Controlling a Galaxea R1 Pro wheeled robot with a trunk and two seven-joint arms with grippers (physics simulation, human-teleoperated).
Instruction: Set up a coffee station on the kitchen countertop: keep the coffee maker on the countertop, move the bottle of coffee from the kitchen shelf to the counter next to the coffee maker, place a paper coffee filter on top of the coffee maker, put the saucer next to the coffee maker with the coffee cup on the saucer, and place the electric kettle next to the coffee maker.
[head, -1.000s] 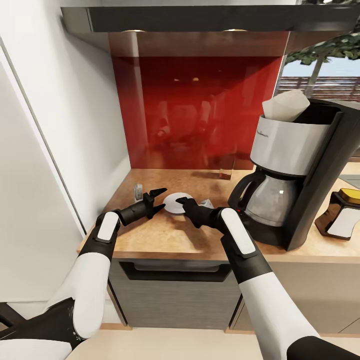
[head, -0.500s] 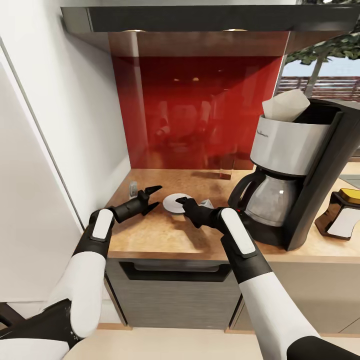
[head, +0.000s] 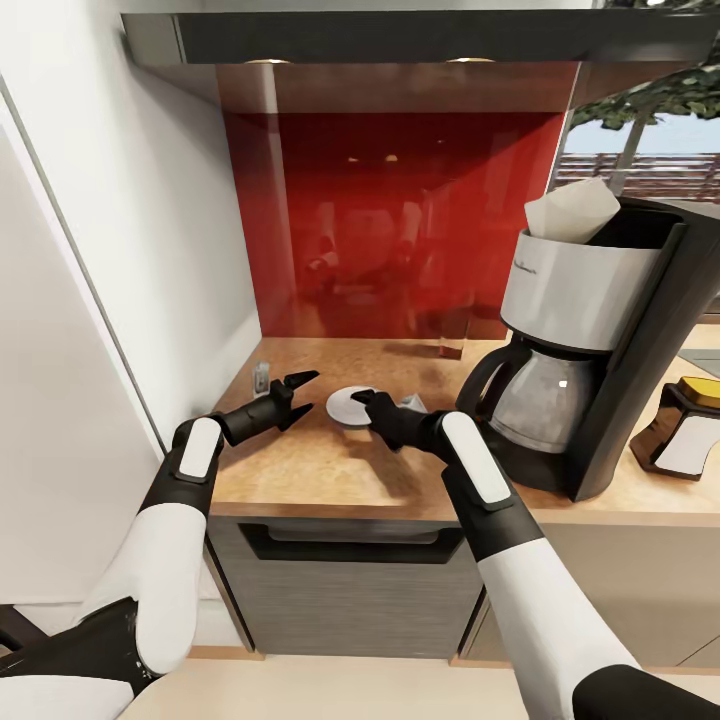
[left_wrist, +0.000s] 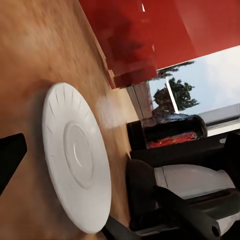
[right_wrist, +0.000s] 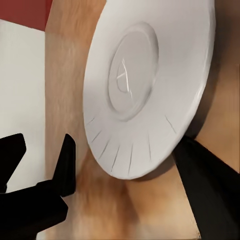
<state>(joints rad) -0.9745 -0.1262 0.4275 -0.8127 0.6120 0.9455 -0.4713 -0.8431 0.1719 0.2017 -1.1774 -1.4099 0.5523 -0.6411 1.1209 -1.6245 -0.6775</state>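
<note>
The white saucer (head: 345, 404) (left_wrist: 75, 155) (right_wrist: 145, 90) is on the kitchen countertop (head: 330, 470), left of the coffee maker (head: 600, 340). My right gripper (head: 362, 402) is open at the saucer's right rim, with one finger (right_wrist: 210, 190) under the edge. My left gripper (head: 297, 392) stands open a short way left of the saucer, apart from it. The paper coffee filter (head: 572, 210) stands in the top of the coffee maker. The bottle of coffee (head: 685, 430) stands upright at the machine's right. The coffee cup and electric kettle are out of view.
A red glossy backsplash (head: 400, 230) rises behind the counter and a white wall (head: 150, 250) closes the left side. A dark overhang (head: 400, 40) runs overhead. A small glass (head: 450, 348) stands at the back. The small grey piece near the wall is part of my left gripper.
My left gripper has drawn back leftward from the saucer, still open. The right gripper and the saucer have barely moved.
</note>
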